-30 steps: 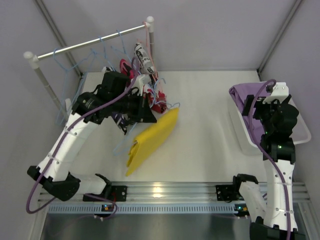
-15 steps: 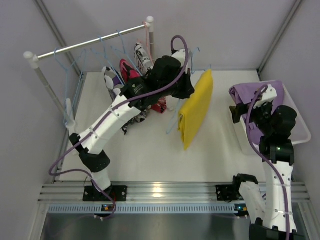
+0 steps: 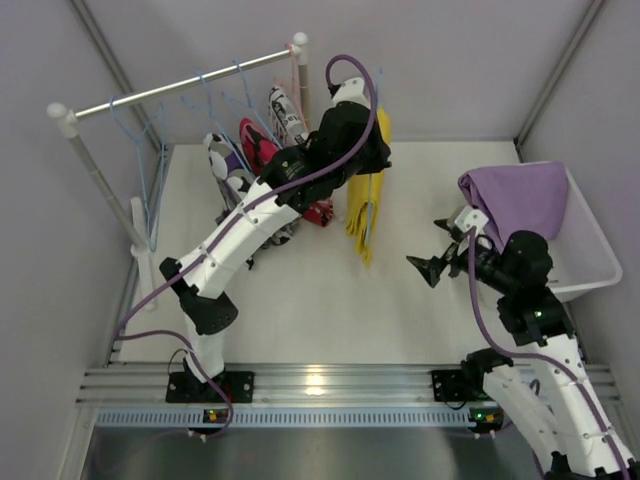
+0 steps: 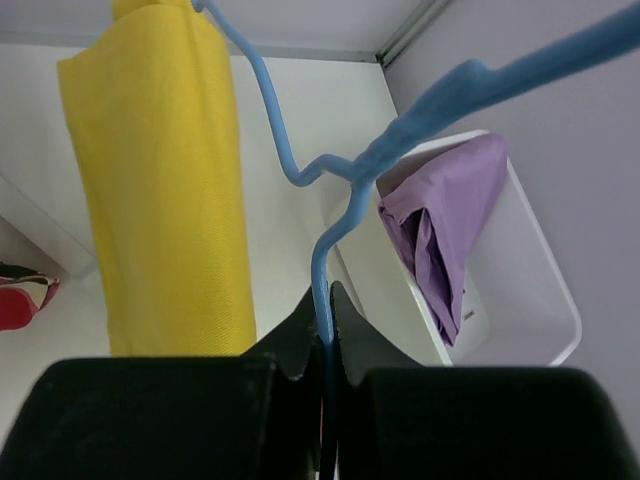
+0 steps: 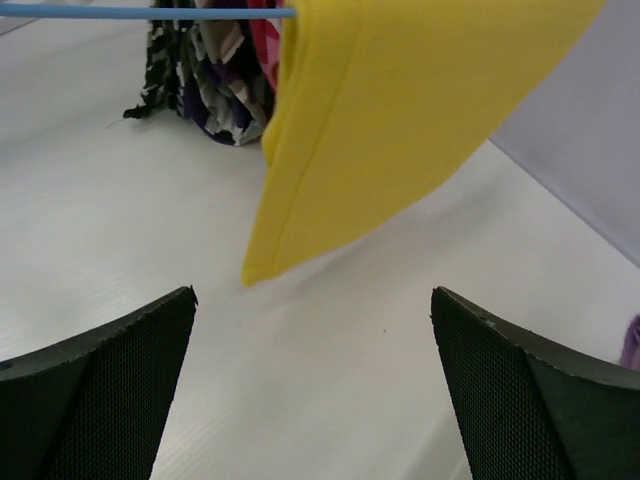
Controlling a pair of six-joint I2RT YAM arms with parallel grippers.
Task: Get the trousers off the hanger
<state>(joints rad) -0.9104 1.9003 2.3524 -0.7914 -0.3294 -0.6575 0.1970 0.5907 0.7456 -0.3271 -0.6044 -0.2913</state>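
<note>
Above the white table (image 3: 300, 300), folded woven yellow trousers (image 4: 160, 180), thin kinked blue hanger (image 4: 480, 75)

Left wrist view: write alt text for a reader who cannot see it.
The left gripper, jaws shut on the wire of a blue hanger, holds up yellow trousers hanging from it. Behind, to the right, lilac trousers lie in a white bin.

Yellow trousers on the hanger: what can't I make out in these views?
- Where the yellow trousers fold over the blue hanger: cut off by the top edge in both wrist views, and covered by the left arm from above.
- The left tool from above: hidden under its own wrist.
- How many printed trousers are by the rack: the left arm covers some.
</note>
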